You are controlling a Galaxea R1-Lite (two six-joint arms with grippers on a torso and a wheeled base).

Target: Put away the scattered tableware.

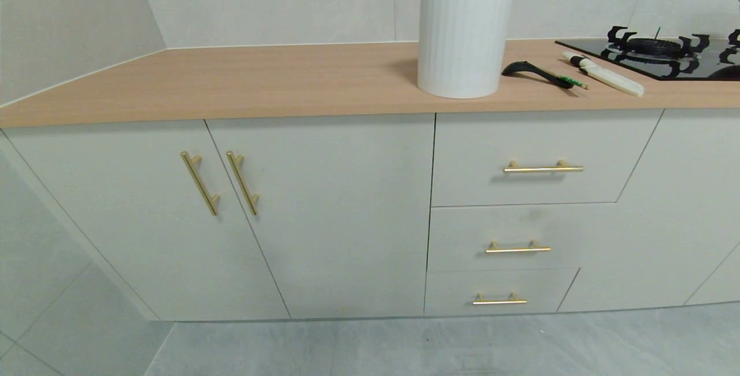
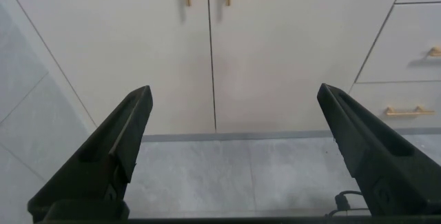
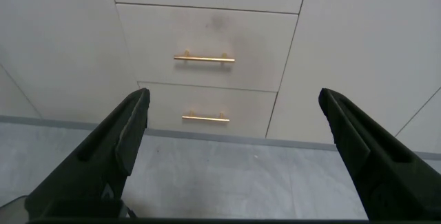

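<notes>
White ribbed holder (image 1: 462, 29): I count one
Loose utensils: I see three, a black ladle (image 1: 529, 69), a green-handled piece (image 1: 571, 81), a cream knife (image 1: 607, 75)
Drawers (image 1: 520, 156): three
Cupboard doors (image 1: 324, 214): two
Gold handles (image 1: 542, 168): five

Nothing here can be read from where I stand: no words, numbers, labels or signs. The cupboard doors (image 1: 324, 214), the drawers (image 1: 520, 159) and the worktop (image 1: 260, 81) are plain, and so is the ribbed white vase (image 1: 465, 26). The black ladle (image 1: 535, 72) and the pale knife (image 1: 607, 75) beside the hob (image 1: 665, 58) are too small to tell whether they carry any print.
</notes>
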